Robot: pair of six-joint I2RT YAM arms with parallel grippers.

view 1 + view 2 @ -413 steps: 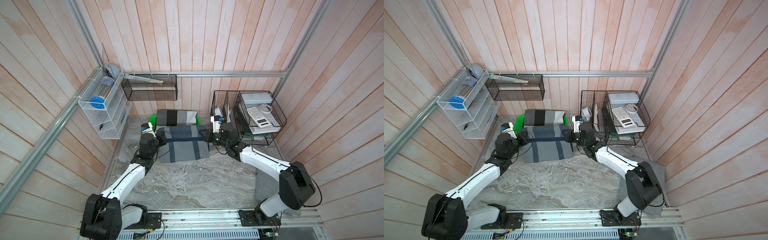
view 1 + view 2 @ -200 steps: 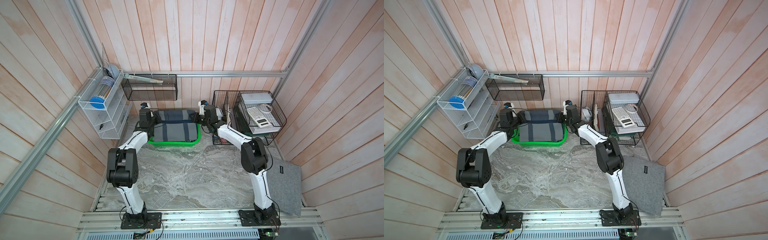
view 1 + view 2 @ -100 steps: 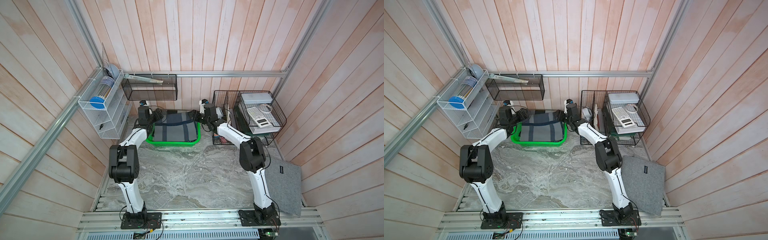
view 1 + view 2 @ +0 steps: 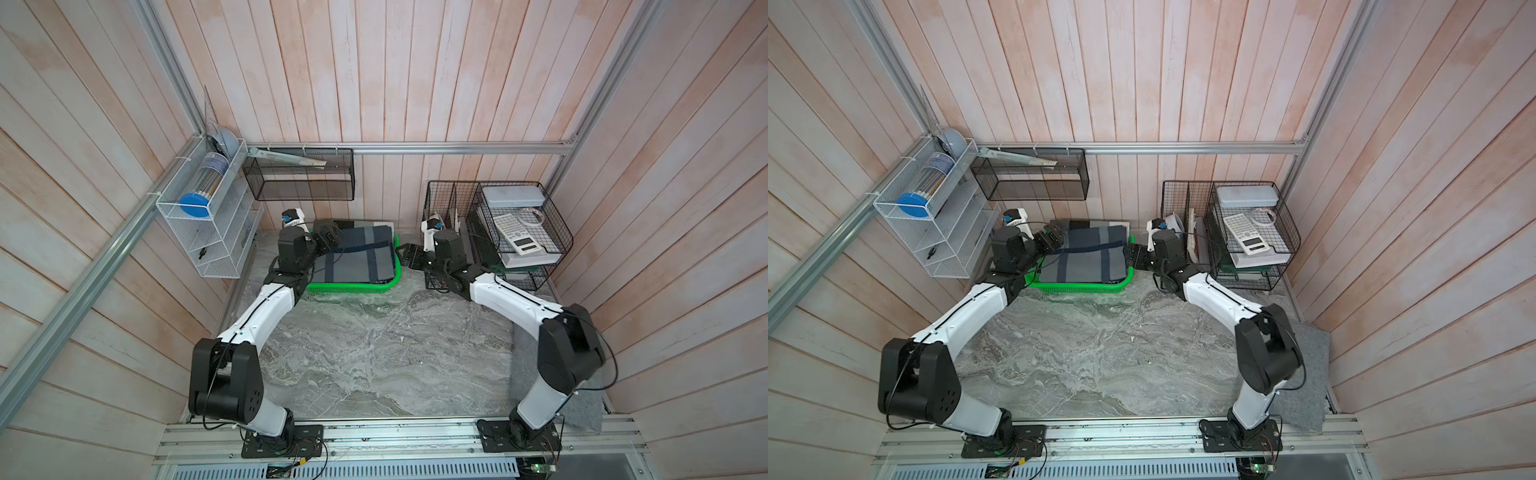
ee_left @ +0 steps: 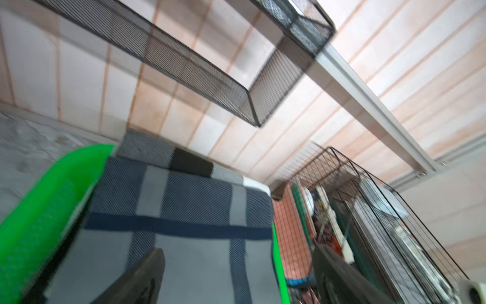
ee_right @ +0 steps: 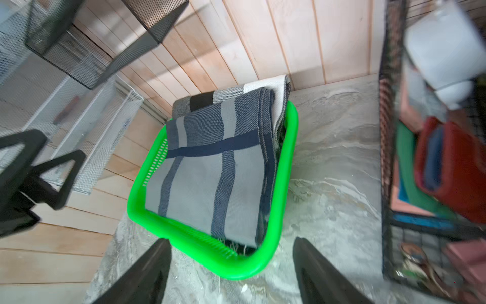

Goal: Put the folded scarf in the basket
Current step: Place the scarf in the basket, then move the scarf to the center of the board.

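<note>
The folded scarf [image 4: 357, 259] [image 4: 1090, 259], grey with navy stripes, lies flat in the bright green basket [image 4: 353, 287] [image 4: 1084, 287] by the back wall. It rests partly on another folded grey, black and white cloth [image 6: 200, 101] at the basket's far end. My left gripper [image 4: 328, 239] [image 5: 238, 250] is open, hovering just over the scarf's left edge and holding nothing. My right gripper [image 4: 405, 257] [image 6: 231, 241] is open just outside the basket's right rim [image 6: 236, 268]. In the right wrist view the whole scarf [image 6: 210, 171] shows inside the rim.
A black wire desk organiser [image 4: 515, 232] with a calculator stands right of the basket, close to my right arm. A black mesh wall shelf [image 4: 299, 178] hangs above the basket. A white wire rack [image 4: 208, 224] hangs on the left wall. A grey felt mat [image 4: 1308, 374] lies front right.
Both grippers went from shut on the scarf's ends to open, and the scarf dropped flat into the basket. My right arm has since drawn back from it and sideways.
</note>
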